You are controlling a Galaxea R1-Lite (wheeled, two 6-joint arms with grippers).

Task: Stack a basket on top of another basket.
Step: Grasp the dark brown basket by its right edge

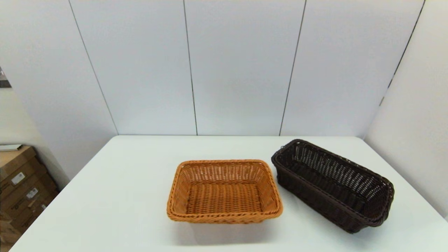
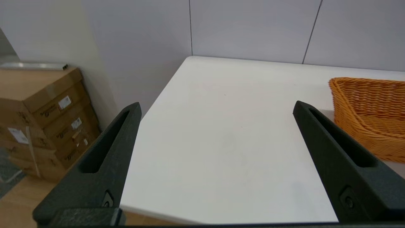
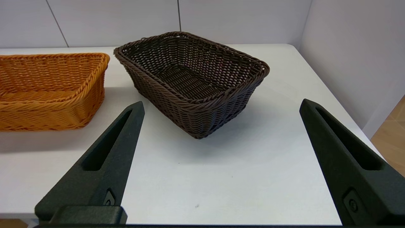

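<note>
Two wicker baskets sit on the white surface (image 1: pixel 122 196): one orange-tan basket (image 1: pixel 224 190) near centre, one dark brown basket (image 1: pixel 332 183) just beside it at three o'clock, angled, apart. Left hand (image 2: pixel 216 107) and right hand (image 3: pixel 221 106) hover released, empty. Grey panelled walls; cardboard boxes (image 1: pixel 21 182) at nine o'clock.

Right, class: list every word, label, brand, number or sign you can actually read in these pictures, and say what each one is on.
No text can be read.
Cardboard boxes beside the table: white stickers and dark print, too small and blurred to read.
Dark brown basket: no label visible.
Orange-tan basket: no label visible.
White table: no markings.
Left gripper and right gripper, both open: no lettering visible.
</note>
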